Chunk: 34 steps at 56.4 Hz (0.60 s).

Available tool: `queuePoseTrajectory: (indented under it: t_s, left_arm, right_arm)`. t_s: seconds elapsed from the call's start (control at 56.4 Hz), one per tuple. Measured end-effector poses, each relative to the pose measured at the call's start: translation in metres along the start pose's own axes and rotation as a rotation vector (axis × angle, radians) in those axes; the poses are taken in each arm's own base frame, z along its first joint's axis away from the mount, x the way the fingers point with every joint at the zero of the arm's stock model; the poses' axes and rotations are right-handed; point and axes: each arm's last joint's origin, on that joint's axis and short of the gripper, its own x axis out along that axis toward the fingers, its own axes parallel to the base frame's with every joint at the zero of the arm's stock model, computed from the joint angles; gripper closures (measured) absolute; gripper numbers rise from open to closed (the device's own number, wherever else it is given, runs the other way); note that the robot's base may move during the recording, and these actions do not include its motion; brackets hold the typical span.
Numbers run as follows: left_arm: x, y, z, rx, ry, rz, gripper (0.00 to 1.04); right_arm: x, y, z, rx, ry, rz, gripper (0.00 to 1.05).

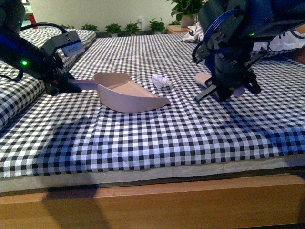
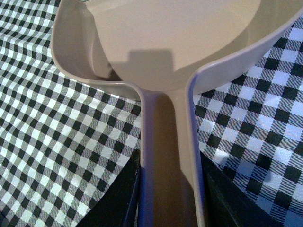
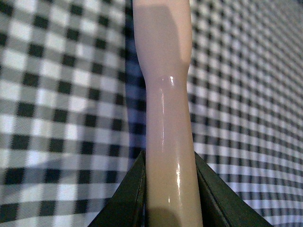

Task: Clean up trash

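Smooth plastic dustpan [image 1: 128, 95]; crumpled paper trash [image 1: 161, 81]; woven checked cloth [image 1: 157, 138]

Crumpled white trash [image 1: 161, 81] (small wad) lies on checkered cloth [image 1: 190, 124].

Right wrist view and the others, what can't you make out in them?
- Right wrist view: the pink handle is cut off by the top edge, so the tool's head is unseen.
- Front view: the right pincer hides most of that tool.
- Left wrist view: the dustpan fills only its top and a strip down the middle; the trash is out of frame.
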Motion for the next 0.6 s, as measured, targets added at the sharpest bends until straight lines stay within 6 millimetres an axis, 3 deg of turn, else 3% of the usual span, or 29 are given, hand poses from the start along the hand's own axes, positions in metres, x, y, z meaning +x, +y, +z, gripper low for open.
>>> queuePoseTrajectory:
  t_s: [0.142,0.319,0.461,0.603]
  left_arm:
    - [0.000,0.000,0.000,0.000,0.000,0.000,0.76]
    - [0.000,0.000,0.000,0.002,0.002,0.001,0.76]
    - [0.000,0.000,0.000,0.005,0.006,0.003,0.76]
    - [0.000,0.000,0.000,0.006,0.005,0.002,0.76]
  right_arm:
    - [-0.008,0.031,-0.002,0.016,0.026,0.154,0.83]
    - [-0.039,0.055,0.007,0.062,-0.017,0.432,0.83]
    - [-0.075,0.053,0.019,0.059,-0.115,0.665,0.83]
    - [-0.095,0.038,0.029,0.075,-0.181,0.648,0.83]
